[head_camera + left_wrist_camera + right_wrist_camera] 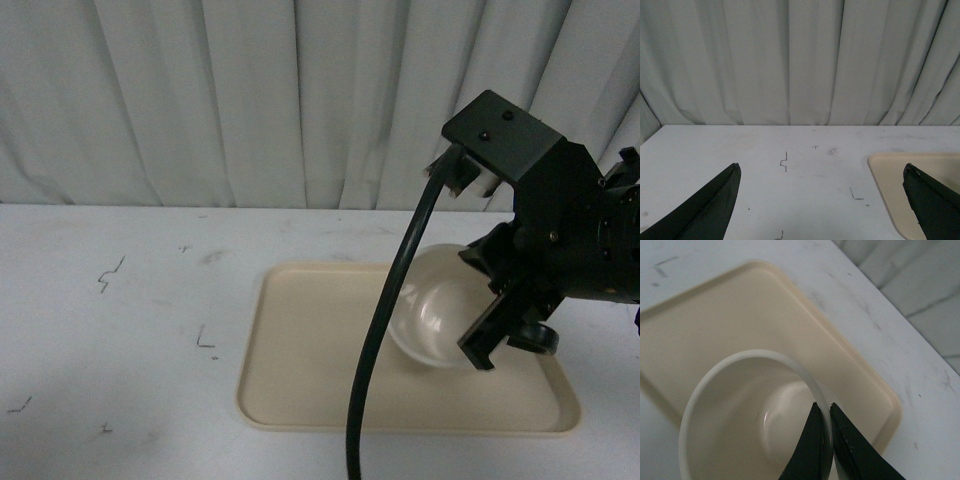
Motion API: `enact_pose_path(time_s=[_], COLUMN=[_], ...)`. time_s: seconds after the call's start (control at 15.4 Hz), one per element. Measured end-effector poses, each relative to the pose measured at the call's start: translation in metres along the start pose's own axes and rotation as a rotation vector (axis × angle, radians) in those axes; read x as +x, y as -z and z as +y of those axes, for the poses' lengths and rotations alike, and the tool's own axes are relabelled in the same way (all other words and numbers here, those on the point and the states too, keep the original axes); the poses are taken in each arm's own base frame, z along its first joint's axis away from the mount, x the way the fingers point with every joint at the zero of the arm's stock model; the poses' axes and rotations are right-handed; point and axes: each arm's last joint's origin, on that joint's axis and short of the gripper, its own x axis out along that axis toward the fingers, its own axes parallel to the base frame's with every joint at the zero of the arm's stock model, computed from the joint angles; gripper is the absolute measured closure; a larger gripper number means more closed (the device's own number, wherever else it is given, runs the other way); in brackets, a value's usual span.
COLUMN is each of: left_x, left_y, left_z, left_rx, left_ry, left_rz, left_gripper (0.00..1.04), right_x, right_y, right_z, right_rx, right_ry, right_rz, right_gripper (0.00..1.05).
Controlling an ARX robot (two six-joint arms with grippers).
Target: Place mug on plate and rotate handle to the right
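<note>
The cream-white mug point(432, 312) is tipped, its open mouth facing the camera, over the right part of the beige plate point(310, 370). I cannot tell whether it touches the plate. My right gripper point(488, 345) is shut on the mug's wall. In the right wrist view the mug's rim point(735, 362) runs between the gripper point(822, 407) fingers, one inside and one outside, with the plate point(790, 315) below. The handle is hidden and the smiley face does not show. My left gripper point(821, 166) hangs open over bare table, left of the plate's corner point(900, 175); it holds nothing.
A black cable point(385, 330) arcs down in front of the plate's middle. The white table point(120, 330) carries small pen marks point(110, 275). A pale curtain point(250, 100) hangs along the table's far edge.
</note>
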Motion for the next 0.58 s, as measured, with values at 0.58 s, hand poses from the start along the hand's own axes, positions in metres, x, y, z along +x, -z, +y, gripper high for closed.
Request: enact_pose_path(time_s=[0.58], left_x=[0.000], left_y=[0.000], left_z=[0.000], left_rx=[0.000], left_ry=[0.000], left_rz=[0.000], left_gripper=[0.07], right_x=[-0.005], right_y=[0.025], right_z=[-0.005], right_rx=[-0.057], right_ry=[-0.322], right_rz=[-0.097], right_gripper=[1.01])
